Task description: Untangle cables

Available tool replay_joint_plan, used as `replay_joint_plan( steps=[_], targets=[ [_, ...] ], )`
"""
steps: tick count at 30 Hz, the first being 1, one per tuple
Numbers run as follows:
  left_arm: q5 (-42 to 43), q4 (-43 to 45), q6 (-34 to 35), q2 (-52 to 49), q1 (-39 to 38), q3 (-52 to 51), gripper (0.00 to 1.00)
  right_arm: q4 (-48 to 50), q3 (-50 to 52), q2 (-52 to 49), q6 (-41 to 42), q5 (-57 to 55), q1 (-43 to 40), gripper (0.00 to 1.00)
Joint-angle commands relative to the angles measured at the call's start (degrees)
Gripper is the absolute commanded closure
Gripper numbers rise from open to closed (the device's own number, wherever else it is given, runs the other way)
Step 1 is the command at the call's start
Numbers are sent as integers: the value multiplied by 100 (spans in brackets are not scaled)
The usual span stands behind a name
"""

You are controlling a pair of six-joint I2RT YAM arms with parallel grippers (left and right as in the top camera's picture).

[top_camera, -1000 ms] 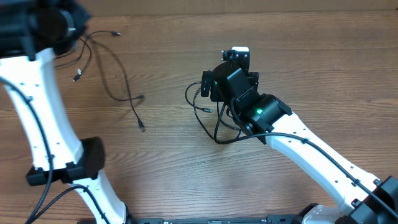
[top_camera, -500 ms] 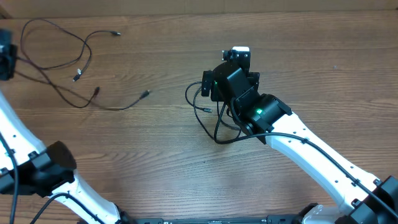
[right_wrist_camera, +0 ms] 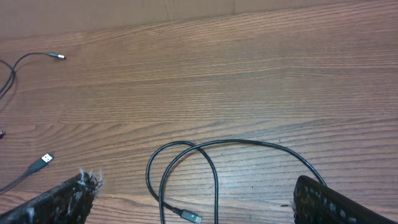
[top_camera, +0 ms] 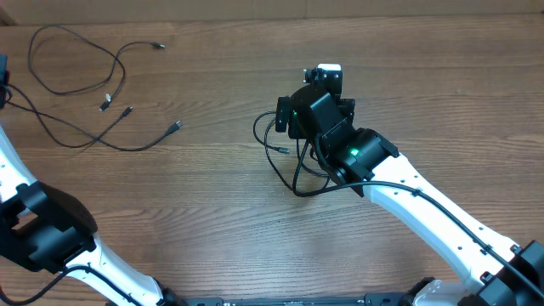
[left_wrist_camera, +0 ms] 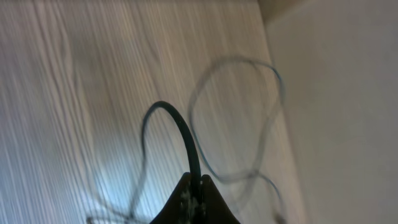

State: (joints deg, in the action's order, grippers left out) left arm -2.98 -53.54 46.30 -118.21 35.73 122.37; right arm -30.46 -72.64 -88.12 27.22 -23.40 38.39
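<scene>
Leftward goes my left arm over the last second, almost out of the overhead view, and the thin black cords with their small metal plug ends have been dragged along. They now lie spread in open curves at the far left of the brown wood-grain table. One trailing plug has moved up and away from where it lay. My right arm has not shifted at all.

My left gripper is pinched together on one strand of those cords, which arches up out of the fingertips. That wrist view is smeared, so I cannot judge how much of the strand sits between the pads. My right gripper hangs with its fingers spread wide over a separate looped black cord near the table's middle. That cord's silver plug lies between the fingers, and nothing is held.

Several things could go wrong. If I keep hauling left, the spread cords could slide over the table edge, since the pull point is already at the border of the overhead view. Where the strands cross each other, a hard tug could cinch them into a knot rather than free them. A thin strand in a shallow pinch may also slip out mid-pull. On the right, closing straight down risks catching both sides of the loop at once, or the plug.
</scene>
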Motion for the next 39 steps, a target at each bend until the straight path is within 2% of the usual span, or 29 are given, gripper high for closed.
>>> replay_joint_plan(
  steps=[1, 2, 4, 8, 12, 15, 16, 17, 18, 19, 25, 27, 29, 32, 33, 36, 39],
  targets=[
    [-1145, 632, -719, 35, 39, -481, 96, 24, -39, 138, 20, -98, 11, 0],
    [-1128, 1128, -1294, 35, 39, -702, 96, 24, -39, 138, 20, -98, 11, 0],
    [-866, 1849, -2013, 33, 37, -1027, 96, 24, -39, 138, 20, -98, 11, 0],
    [-448, 2704, -2564, 31, 37, -1462, 96, 24, -39, 138, 20, -98, 11, 0],
    [-608, 2826, -2625, -92, 61, -1617, 96, 24, -39, 138, 20, -98, 11, 0],
    [-664, 2723, -3032, -337, 103, -1617, 96, 24, -39, 138, 20, -98, 11, 0],
    [-664, 2616, -3211, -455, 129, -1617, 92, 24, -39, 138, 20, -98, 11, 0],
    [-664, 2542, -3259, -538, 146, -1617, 71, 24, -39, 138, 20, -98, 11, 0],
    [-669, 2498, -3281, -605, 162, -1617, 41, 22, -39, 138, 20, -98, 11, 0],
    [-662, 2433, -3307, -662, 179, -1615, 18, 24, -39, 138, 20, -98, 11, 0],
    [-588, 2356, -3307, -586, 173, -1580, 16, 24, -39, 138, 20, -98, 11, 0],
    [-297, 2323, -3307, -457, 170, -1578, 14, 24, -39, 138, 20, -98, 11, 0],
    [385, 2177, -3305, -249, 170, -1578, 10, 24, -39, 138, 20, -98, 11, 0],
    [1631, 1674, -3314, -136, 170, -1578, 11, 22, -39, 138, 20, -98, 11, 0],
    [1910, 1438, -3401, -153, 155, -1582, 11, 24, -39, 138, 20, -98, 11, 0],
    [1950, 1016, -3947, -284, 52, -1644, 16, 24, -39, 138, 20, -98, 11, 0],
    [1954, 866, -4817, -542, -170, -1845, 14, 22, -39, 138, 20, -98, 11, 0]
  ],
)
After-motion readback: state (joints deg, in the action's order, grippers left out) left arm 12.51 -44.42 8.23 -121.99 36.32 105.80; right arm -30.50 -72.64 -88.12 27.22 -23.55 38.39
